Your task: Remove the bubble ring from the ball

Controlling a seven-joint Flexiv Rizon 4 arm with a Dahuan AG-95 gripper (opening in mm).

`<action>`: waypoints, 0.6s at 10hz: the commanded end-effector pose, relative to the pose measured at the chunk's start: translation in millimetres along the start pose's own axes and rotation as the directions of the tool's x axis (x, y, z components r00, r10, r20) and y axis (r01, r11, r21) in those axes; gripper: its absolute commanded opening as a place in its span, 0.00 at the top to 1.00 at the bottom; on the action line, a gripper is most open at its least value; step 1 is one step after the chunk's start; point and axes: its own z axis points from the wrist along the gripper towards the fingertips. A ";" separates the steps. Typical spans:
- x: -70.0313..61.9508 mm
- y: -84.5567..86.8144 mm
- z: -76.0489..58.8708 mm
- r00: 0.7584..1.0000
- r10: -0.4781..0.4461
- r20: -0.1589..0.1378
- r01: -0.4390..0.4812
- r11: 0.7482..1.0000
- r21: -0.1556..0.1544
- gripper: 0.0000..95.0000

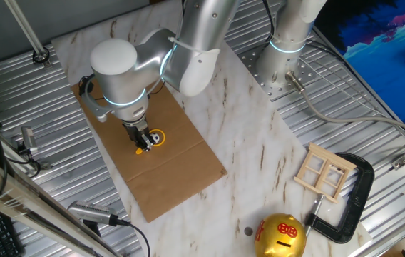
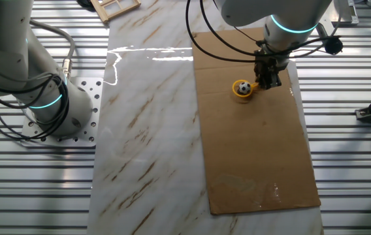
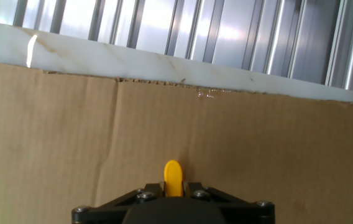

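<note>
The yellow-orange bubble ring (image 2: 241, 91) lies on the brown cardboard sheet (image 2: 251, 150) with its loop around the small black-and-white ball (image 2: 243, 87). In one fixed view the ring (image 1: 156, 138) and ball (image 1: 157, 135) sit just right of the fingers. My gripper (image 2: 268, 81) is down at the ring's handle and shut on it. In the hand view the yellow handle end (image 3: 173, 177) sticks out between the closed jaws of the gripper (image 3: 173, 186); the loop and ball are hidden there.
A gold piggy bank (image 1: 281, 237), a black C-clamp (image 1: 349, 203) and a small wooden frame (image 1: 324, 171) stand at the near right of the marble table (image 1: 259, 150). The arm's base (image 1: 288, 50) is at the back. Ribbed metal surrounds the table.
</note>
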 end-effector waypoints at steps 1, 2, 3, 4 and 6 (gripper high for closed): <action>-0.3 0.1 0.0 1.000 -0.002 0.000 0.002 1.000 0.000 1.00; -0.4 0.0 0.0 1.000 -0.003 0.000 0.003 1.000 0.000 1.00; -0.8 0.0 0.1 1.000 -0.003 0.001 0.003 1.000 0.000 1.00; -1.2 -0.1 0.2 1.000 -0.004 0.001 0.004 1.000 0.001 1.00; -1.7 -0.3 0.2 1.000 -0.006 0.001 0.006 1.000 0.001 1.00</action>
